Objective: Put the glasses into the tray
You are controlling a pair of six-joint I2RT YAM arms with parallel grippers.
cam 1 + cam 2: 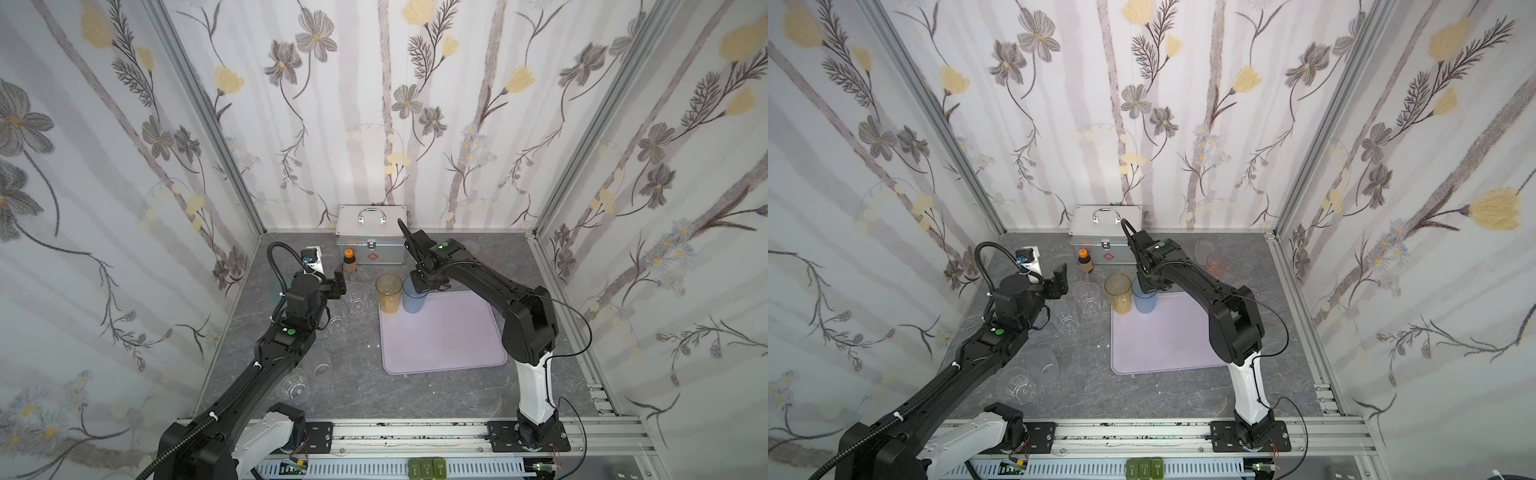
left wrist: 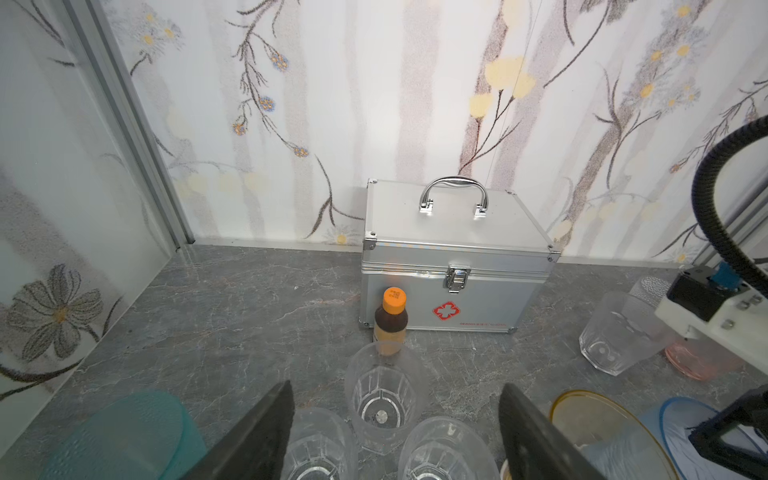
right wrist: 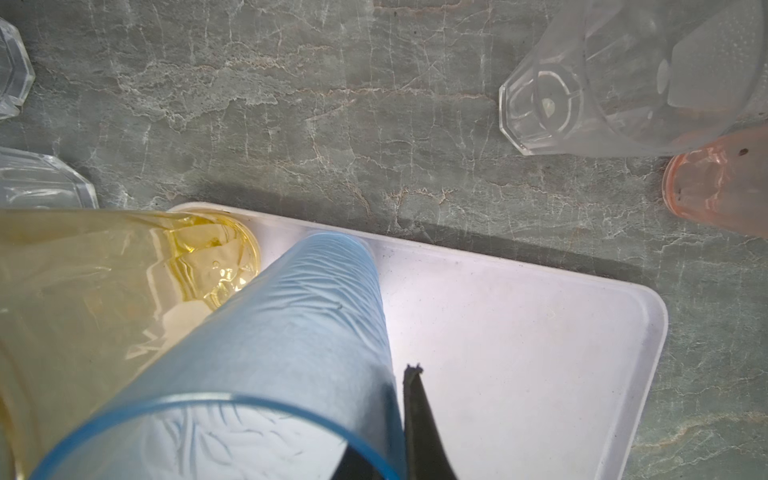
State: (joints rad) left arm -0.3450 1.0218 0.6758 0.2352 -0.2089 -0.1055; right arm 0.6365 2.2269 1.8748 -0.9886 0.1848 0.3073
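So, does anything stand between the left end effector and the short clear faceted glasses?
Nothing visible does. The open left end effector frames three short clear faceted glasses directly; the small brown orange-capped bottle stands beyond them.

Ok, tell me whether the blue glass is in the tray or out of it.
In. The blue glass stands upright, base inside the tray's rim beside the amber glass; the right claw grips its lip.
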